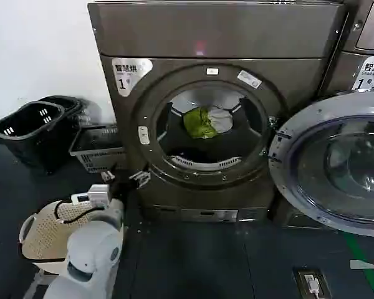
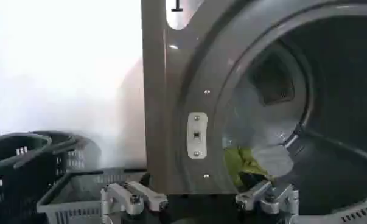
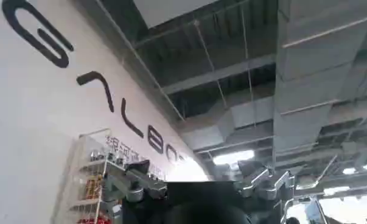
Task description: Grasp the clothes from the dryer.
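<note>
Left gripper (image 1: 126, 182) hovers with fingers spread apart just outside the lower left rim of the dryer (image 1: 237, 43), holding nothing. Inside the drum, the clothes (image 1: 206, 122) lie at the back, a yellow-green piece beside a white-grey one. Its round door (image 1: 336, 168) stands swung open to the right. Black baskets (image 1: 28, 128) and a grey crate (image 1: 96, 146) sit by the white wall on the dark floor (image 1: 206, 261), with a woven hamper (image 1: 47, 233) nearer. Right gripper (image 3: 198, 189) points at a ceiling, fingers spread.
</note>
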{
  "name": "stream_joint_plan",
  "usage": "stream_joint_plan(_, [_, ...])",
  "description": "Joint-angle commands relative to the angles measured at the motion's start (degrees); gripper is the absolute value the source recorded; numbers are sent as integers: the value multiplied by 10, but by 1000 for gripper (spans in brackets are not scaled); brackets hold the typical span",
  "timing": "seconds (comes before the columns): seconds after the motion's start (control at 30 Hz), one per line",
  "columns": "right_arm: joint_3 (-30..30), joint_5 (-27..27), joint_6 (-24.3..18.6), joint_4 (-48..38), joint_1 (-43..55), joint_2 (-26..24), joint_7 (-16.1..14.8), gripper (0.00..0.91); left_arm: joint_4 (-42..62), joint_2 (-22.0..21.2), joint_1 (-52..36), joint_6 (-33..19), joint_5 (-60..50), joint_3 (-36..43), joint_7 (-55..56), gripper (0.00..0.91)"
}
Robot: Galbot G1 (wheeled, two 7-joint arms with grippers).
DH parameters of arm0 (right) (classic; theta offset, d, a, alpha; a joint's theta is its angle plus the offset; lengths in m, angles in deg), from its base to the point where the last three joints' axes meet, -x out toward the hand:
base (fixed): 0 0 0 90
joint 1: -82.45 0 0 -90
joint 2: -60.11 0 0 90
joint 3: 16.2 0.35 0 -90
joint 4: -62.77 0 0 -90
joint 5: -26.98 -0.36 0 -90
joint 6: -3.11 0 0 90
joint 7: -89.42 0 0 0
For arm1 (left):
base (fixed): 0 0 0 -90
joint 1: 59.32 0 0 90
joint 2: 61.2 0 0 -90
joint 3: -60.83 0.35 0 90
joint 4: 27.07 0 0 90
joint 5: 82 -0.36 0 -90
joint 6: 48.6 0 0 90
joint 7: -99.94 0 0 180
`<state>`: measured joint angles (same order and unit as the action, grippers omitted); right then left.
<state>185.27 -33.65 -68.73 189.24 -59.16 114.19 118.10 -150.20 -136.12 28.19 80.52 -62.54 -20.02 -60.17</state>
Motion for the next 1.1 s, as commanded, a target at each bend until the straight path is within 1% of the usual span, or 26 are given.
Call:
stream_joint_plan(0.03, [-3,10,-25,4,0,4,-41,907,3,1,-1,0,0,1,-1,907])
stream_joint_plan(0.07, [-3,12,-29,7,1,6,-51,907,3,1,-1,0,0,1,-1,907])
stream_joint_plan(0.13, [-2,15,-28,10,1,6,-58,907,3,1,-2,0,0,1,-1,907])
stream_joint_plan(0.47, [-1,15,-33,12,3,8,-62,907,0,7,-4,2,6,0,-1,907])
stream_joint_plan(1.1, [5,14,-38,12,2,10,-69,907,-2,4,2,4,4,2,-2,907])
